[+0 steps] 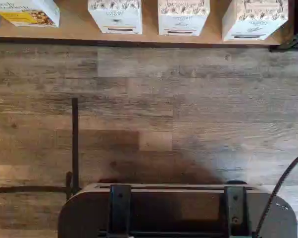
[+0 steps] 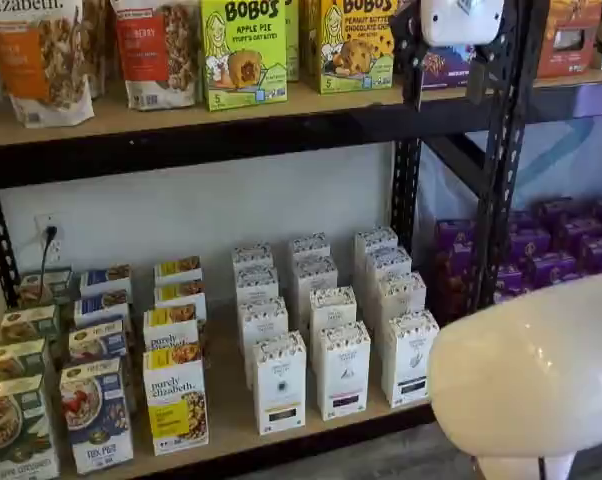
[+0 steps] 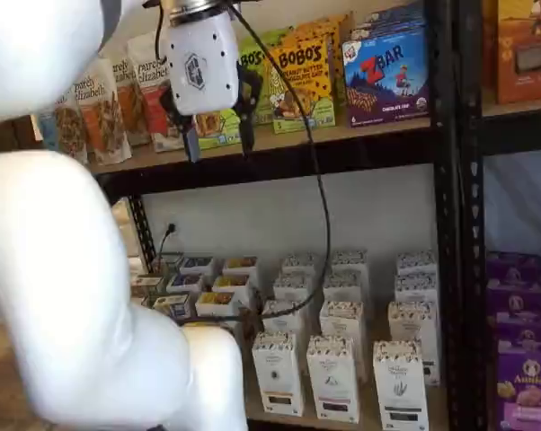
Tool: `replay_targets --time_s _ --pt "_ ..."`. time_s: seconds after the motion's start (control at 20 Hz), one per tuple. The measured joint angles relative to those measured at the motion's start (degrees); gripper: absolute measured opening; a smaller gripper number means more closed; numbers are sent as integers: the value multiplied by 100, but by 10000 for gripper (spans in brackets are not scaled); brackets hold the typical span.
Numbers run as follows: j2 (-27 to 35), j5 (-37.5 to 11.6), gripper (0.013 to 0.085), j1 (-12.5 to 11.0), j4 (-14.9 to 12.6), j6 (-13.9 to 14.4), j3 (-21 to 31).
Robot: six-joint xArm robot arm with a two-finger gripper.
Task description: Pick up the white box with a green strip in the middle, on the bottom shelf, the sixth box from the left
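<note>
The white box with a green strip stands at the right end of the bottom shelf's front row in both shelf views (image 2: 409, 357) (image 3: 400, 384), upright, with like white cartons beside and behind it. In the wrist view it (image 1: 255, 20) is far off, at the shelf's edge. The bottom shelf (image 2: 231, 425) is a pale wooden board. My gripper (image 3: 218, 135) hangs high up in front of the upper shelf, well above and left of the box. Its two black fingers (image 3: 247, 112) stand apart with a plain gap and hold nothing.
Two more white cartons (image 2: 279, 385) (image 2: 343, 370), a yellow-panel purely elizabeth box (image 2: 174, 400), a blue box and a green box fill the front row. A black perforated upright (image 2: 501, 150) stands right of the target. Bobo's packs (image 3: 302, 76) sit on the upper shelf. The white arm (image 3: 64, 269) fills the left foreground.
</note>
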Motion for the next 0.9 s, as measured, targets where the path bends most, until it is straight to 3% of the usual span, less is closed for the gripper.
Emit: replay_targets --time_s 0.25,0.6,0.9 --pt "-231 -415 850 59 -126 27 214" --pt "-357 -751 850 -254 102 -243 613" --pt "-350 -1288 850 -252 -296 -294 1215"
